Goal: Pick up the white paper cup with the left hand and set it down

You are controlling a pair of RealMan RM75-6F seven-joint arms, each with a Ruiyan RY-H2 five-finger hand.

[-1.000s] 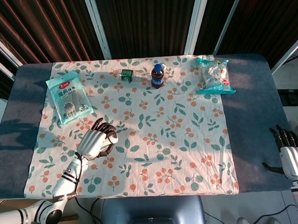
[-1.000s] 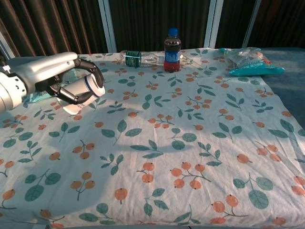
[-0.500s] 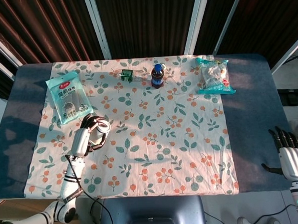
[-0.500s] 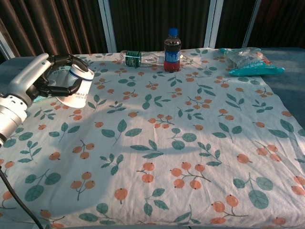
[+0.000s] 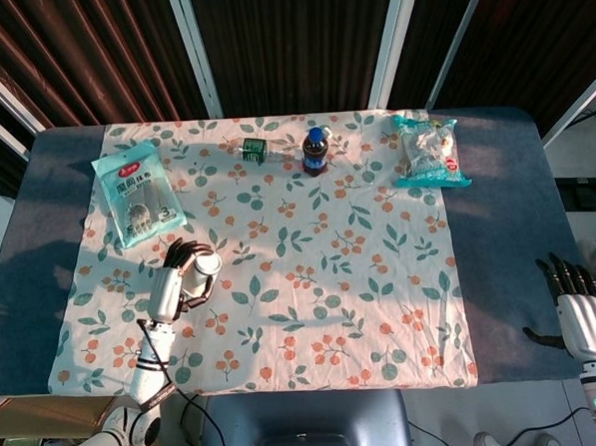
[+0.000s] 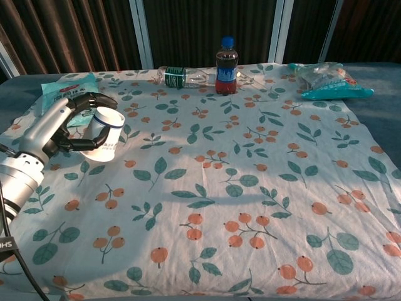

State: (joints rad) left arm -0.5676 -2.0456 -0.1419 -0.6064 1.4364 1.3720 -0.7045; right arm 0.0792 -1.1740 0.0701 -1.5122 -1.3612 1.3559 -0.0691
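Fingers [image 6: 80, 142] of the left hand [image 6: 62, 125] wrap around the white paper cup [image 6: 108, 133] and hold it. The cup is tilted over the left side of the flowery cloth [image 5: 311, 282], and its bottom looks like it is a little above the cloth. Just behind the hand lies a light blue packet [image 5: 139, 193]. Farther along, near the back edge, a clear bottle with a green label [image 6: 182, 76] lies on its side. Next to it stands a dark soda bottle with a blue cap [image 6: 227, 58]. A teal snack bag [image 5: 429, 151] lies toward the back right. Far right, off the table [image 5: 508, 222], the right hand [image 5: 583, 313] holds nothing, fingers straight and a little apart.
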